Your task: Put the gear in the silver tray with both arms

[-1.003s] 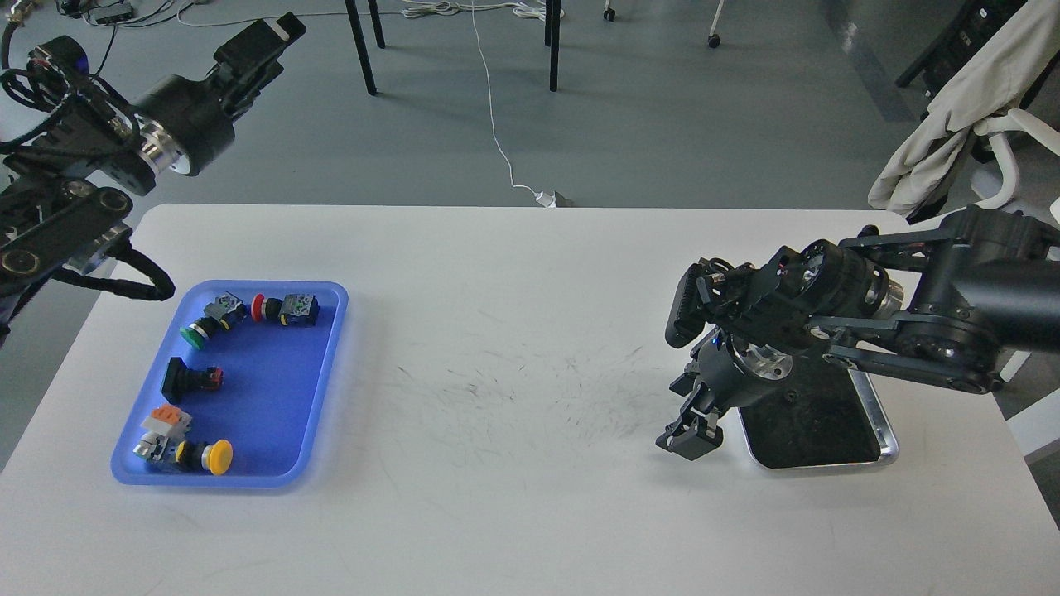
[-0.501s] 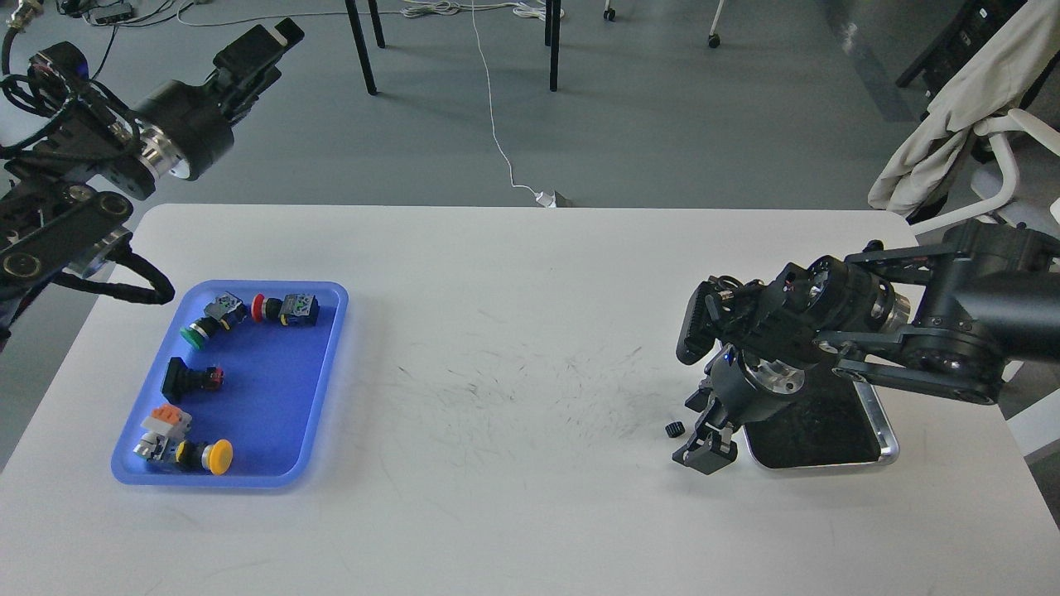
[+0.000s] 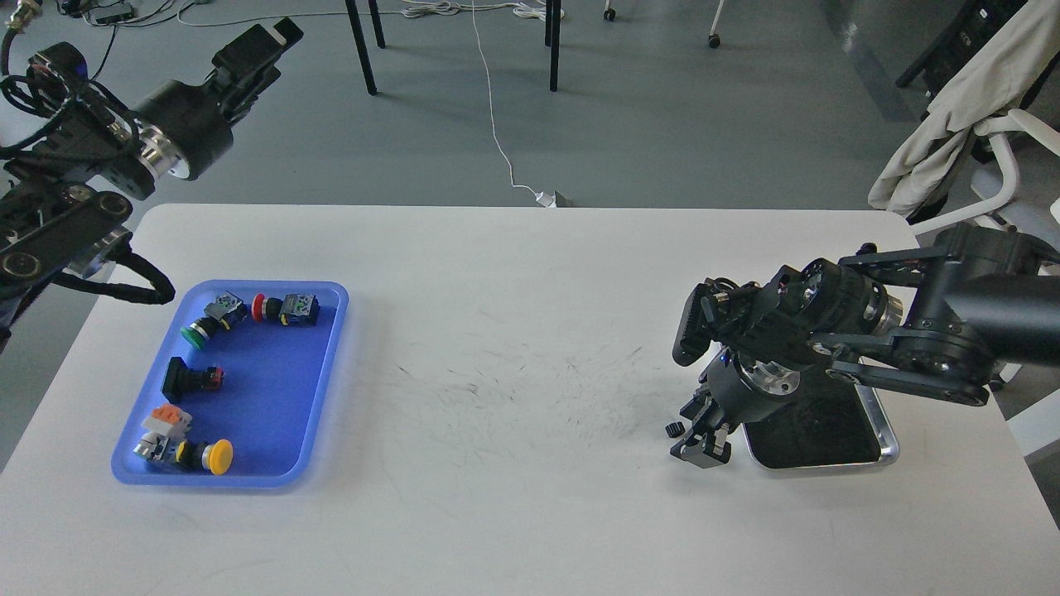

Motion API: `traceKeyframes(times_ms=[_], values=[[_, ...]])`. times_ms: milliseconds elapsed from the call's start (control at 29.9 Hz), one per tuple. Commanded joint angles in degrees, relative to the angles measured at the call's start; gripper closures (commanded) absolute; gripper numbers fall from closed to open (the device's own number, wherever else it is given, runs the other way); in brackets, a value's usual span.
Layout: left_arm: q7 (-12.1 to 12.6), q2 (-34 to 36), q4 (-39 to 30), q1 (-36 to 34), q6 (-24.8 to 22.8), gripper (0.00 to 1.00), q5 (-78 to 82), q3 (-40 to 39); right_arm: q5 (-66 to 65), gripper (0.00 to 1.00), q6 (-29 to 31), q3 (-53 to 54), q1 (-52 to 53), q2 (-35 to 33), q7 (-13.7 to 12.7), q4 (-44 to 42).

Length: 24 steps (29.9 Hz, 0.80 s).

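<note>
**Gear on the table beside the silver tray**

On the white table [image 3: 530,348], a small black gear [image 3: 673,429] lay just left of the silver tray [image 3: 886,430], outside it. Touching or just beside it hung the right gripper [image 3: 702,447]; whether its fingers were spread I cannot tell. The left gripper [image 3: 257,50] hovered high, apparently pressed together, above the blue tray [image 3: 331,331] of push-button switches [image 3: 217,308]

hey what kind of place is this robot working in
Probably a robotics lab or workshop: a white table holds a blue tray of industrial push-button switches and a silver tray, with cables trailing across the grey floor behind.
</note>
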Motion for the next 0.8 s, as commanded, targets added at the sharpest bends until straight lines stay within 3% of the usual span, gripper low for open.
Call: traceKeyframes(times_ms=[0, 769], values=[[0.0, 0.0, 0.0, 0.3, 0.0, 0.15, -0.1, 0.0, 0.0, 0.46, 0.0, 0.0, 0.2, 1.1, 0.0, 0.1], [0.0, 0.1, 0.1, 0.4, 0.0, 0.15, -0.2, 0.0, 0.0, 0.59, 0.0, -0.1, 0.1, 1.7, 0.0, 0.1]])
